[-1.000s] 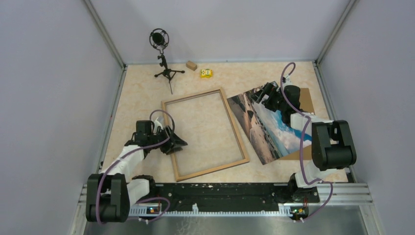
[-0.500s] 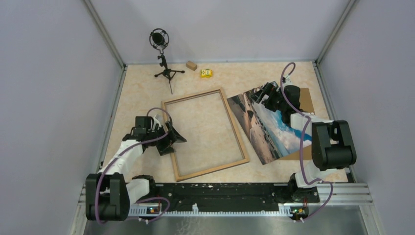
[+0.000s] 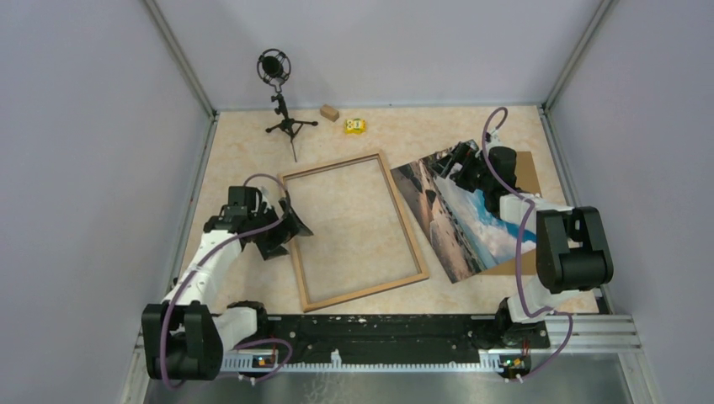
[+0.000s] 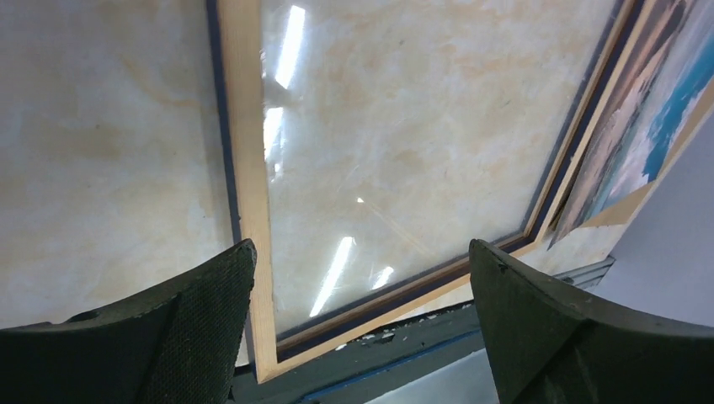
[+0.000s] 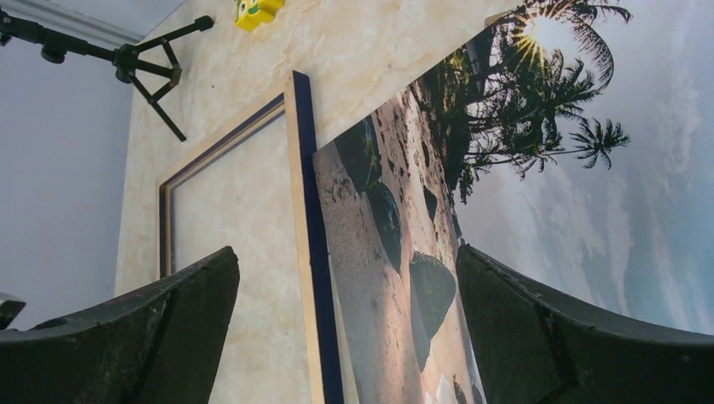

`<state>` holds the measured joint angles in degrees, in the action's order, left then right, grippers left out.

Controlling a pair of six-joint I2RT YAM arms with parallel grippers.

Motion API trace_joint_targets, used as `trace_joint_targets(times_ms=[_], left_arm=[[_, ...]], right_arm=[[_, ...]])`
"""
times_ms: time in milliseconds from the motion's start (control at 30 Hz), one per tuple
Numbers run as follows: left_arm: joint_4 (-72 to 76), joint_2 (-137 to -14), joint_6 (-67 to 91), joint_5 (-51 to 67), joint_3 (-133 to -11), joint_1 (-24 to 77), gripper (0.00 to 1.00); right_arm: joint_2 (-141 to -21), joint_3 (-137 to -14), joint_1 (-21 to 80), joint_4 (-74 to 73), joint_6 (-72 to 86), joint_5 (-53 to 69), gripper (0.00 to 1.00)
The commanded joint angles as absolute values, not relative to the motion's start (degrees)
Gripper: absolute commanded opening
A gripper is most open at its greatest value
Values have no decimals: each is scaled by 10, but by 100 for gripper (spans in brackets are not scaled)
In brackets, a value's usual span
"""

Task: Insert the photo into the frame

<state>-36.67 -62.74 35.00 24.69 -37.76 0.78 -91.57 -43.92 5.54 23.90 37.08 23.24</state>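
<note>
The photo (image 3: 459, 220) is seen lying face up just right of the frame (image 3: 403, 215), its long edge running close beside the frame's right rim. A glossy seaside scene is shown on it: blue sky with white clouds, brown rocky shore and dark palms against a bright sun. It is laid over a plain brown backing board (image 3: 526, 172), whose corners show beyond it. The frame is set flat on the worktop (image 3: 240, 156), light wood face up, with a dark blue outer side and light reflected in its pane.

The right pincer (image 5: 345, 252) is held over the photo's far end, well to the right of the frame's right rim, with its jaws spread wide and nothing gripped; contact with the photo cannot be told. The left pincer (image 4: 360, 252) is placed at the frame's left rim, jaws likewise wide apart and empty.

Beyond the frame's far end, a microphone on a tripod (image 3: 276, 80), a small wooden block (image 3: 329, 112) and a yellow toy (image 3: 355, 126) are found.
</note>
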Motion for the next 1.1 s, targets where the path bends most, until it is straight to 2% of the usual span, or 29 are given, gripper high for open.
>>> trace_joint_targets(times_ms=[0,167,367,533,700,833,1067], left_arm=[[-372,-613,299,236,-433,36,98],[-324,-613,278,218,-480,134,98],[-269,-685,245,205,-570,261,98],[-205,-737,209,258,-620,300,98],[-202,-765,167,311,-645,305,98],[-202,-758,149,310,-635,305,98],[-218,-734,145,268,-617,323,98]], right_arm=[[-917,-461,61,240,353,237,97],[-913,-473,63,205,340,239,97],[-870,-497,98,72,296,208,97],[-823,-495,130,-57,260,211,98],[-765,-478,130,-171,245,190,98],[-734,-498,150,-284,241,85,99],[-768,-592,283,-483,245,-158,99]])
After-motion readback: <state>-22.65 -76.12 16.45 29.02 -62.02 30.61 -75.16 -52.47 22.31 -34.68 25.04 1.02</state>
